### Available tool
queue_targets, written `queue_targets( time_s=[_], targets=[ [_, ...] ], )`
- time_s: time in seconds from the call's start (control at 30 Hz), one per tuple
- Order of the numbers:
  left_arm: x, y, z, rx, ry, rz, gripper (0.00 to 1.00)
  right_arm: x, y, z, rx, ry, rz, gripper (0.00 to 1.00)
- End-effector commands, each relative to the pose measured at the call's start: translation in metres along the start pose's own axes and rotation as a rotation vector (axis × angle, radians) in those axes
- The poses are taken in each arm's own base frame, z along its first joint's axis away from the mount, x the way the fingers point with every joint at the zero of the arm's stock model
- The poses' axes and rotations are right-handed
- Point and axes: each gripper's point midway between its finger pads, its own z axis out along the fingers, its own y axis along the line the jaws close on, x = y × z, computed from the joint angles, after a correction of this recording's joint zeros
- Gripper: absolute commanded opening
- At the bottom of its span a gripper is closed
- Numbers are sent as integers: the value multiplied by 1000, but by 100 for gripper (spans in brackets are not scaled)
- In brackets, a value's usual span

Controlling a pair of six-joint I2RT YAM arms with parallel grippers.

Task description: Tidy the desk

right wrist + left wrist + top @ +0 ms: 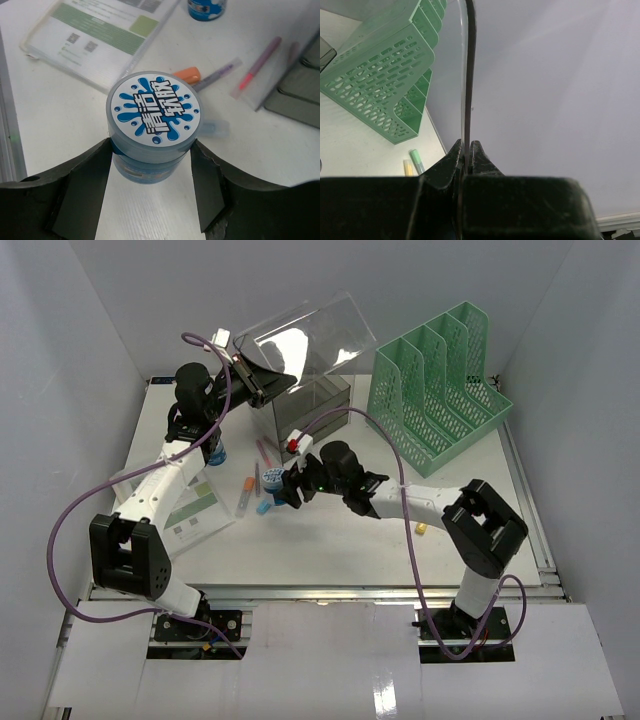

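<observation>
While the left end effector (466,152) pinches the raised clear lid (310,335) of the smoky plastic box (305,405) (contents unclear), the right end effector (151,146) clasps a blue-labelled round jar (154,112) over the white surface (330,540) beneath both arms.

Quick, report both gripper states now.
Left gripper: closed on the edge of the clear plastic lid panel.
Right gripper: closed around the round blue jar with a white splash-printed lid.
</observation>
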Motion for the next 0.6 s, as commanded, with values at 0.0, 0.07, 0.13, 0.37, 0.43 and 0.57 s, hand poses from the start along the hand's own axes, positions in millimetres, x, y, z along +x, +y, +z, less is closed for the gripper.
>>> queue_targets(
  time_s=[0.0,0.07,0.13,0.37,0.43,0.57],
  targets=[
    [-9,-32,-11,25,-34,-7,0,-60,-30,-33,73,-177,-11,27],
    [-11,-35,-10,33,-38,-9,0,-70,-43,-43,101,-200,-5,27],
    [-13,-36,-8,35,-43,-16,0,-80,-56,-52,125,-223,5,26],
    [-21,-46,-4,53,-51,-30,0,-116,-97,-77,218,-298,-4,26],
    [-24,-50,-3,61,-53,-29,0,-126,-108,-82,243,-318,-10,26],
    [-25,-53,-2,69,-55,-33,0,-159,-131,-88,303,-380,-49,26]
  ],
)
